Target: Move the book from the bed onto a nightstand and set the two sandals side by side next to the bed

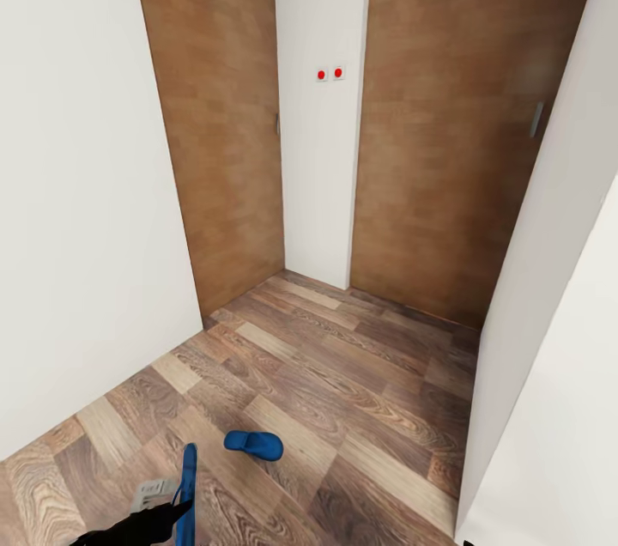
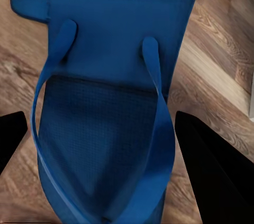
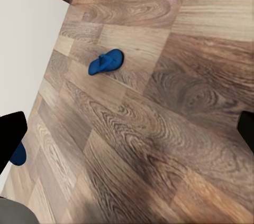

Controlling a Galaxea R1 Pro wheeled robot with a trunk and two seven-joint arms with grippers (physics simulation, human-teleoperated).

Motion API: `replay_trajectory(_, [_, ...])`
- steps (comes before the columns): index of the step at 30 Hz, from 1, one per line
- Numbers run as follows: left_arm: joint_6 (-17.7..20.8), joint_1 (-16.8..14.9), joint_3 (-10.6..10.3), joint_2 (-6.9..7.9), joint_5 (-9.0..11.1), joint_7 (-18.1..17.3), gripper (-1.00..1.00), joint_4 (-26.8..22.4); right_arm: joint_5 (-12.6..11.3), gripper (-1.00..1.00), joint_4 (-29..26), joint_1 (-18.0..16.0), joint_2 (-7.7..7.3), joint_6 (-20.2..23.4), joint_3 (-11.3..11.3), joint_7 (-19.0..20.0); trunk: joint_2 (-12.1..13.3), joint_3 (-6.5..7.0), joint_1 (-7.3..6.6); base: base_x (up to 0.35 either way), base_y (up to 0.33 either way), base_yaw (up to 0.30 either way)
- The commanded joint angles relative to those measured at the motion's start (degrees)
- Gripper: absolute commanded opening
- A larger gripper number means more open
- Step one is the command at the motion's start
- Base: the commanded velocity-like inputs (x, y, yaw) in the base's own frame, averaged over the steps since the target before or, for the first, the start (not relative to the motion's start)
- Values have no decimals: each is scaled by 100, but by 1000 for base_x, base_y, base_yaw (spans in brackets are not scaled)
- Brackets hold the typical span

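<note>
A blue sandal (image 2: 106, 129) hangs between our left gripper (image 2: 100, 139) jaws — clamped, ready for carrying; second sandal (image 1: 254, 444) waits on the floor (image 1: 343, 391). Right gripper (image 3: 127, 129) jaws apart.

Kind of place: a home interior, a bare corner of a room or hallway.
Floor: brown wood-plank floor (image 1: 343, 374) across the lower half of the head view.
Walls: plain white walls (image 1: 77, 185) at the left and right edges, with a narrow white strip in the upper centre.
Doors: two tall brown wooden panels (image 1: 219, 100) either side of that strip, one with a small handle.
Switches: two small red-buttoned fittings (image 1: 330, 74) on the white strip.
Household item: a blue flip-flop (image 1: 254, 445) lying on the floor, lower centre.
</note>
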Motion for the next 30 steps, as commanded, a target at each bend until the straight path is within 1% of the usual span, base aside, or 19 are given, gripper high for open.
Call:
replay_trajectory(1, [-36, -5, 44, -2, -65, -19, -100, 4, -42, 100, 0, -1, 0, 58, -6, 16, -2, -6, -1, 2, 0, 187])
replay_trajectory(12, [-36, -5, 44, -1, -65, -19, -100, 4, -42, 100, 2, -1, 0, 56, -6, 15, -2, -6, -1, 1, 0, 194])
replay_trajectory(15, [-36, -5, 44, -1, -65, -19, -100, 4, -41, 100, 1, -1, 0, 57, -6, 15, -2, -6, -1, 89, 0, 195])
replay_trajectory(22, [-36, -5, 44, 0, -65, -19, -100, 4, -42, 100, 0, -1, 0, 58, -6, 15, -2, -6, -1, 283, 0, 179])
replay_trajectory(30, [-36, -5, 44, 0, -65, -19, -100, 4, -42, 100, 0, -1, 0, 58, -6, 31, -2, -6, -1, 310, 0, 36])
